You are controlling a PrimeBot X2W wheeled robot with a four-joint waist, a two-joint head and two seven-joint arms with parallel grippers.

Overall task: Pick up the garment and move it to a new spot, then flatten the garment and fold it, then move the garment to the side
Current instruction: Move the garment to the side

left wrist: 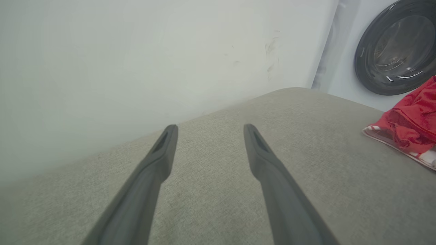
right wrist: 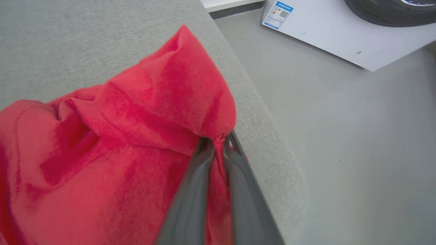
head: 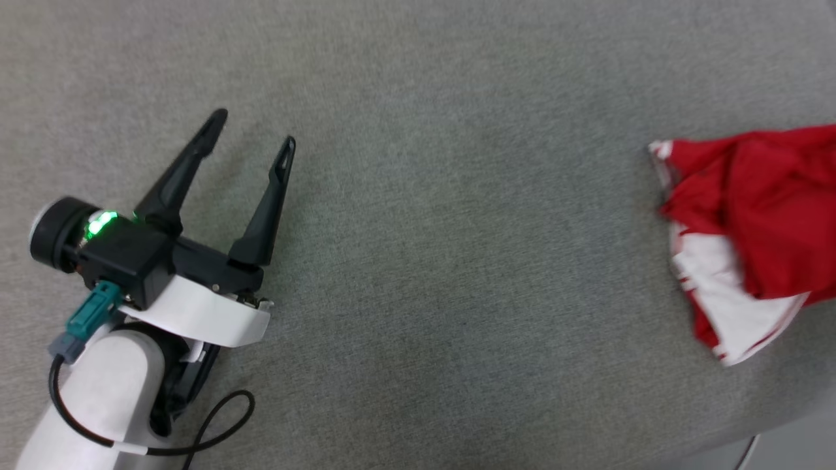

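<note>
Pinching the garment (right wrist: 119, 143) in the right gripper (right wrist: 218, 143) near the edge of the grey surface (head: 457, 228), holding the left gripper (head: 254, 129) spread, well above it

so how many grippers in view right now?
2. The left gripper is open over the grey surface, far from the cloth. The right gripper is shut on the garment near the surface's edge.
</note>
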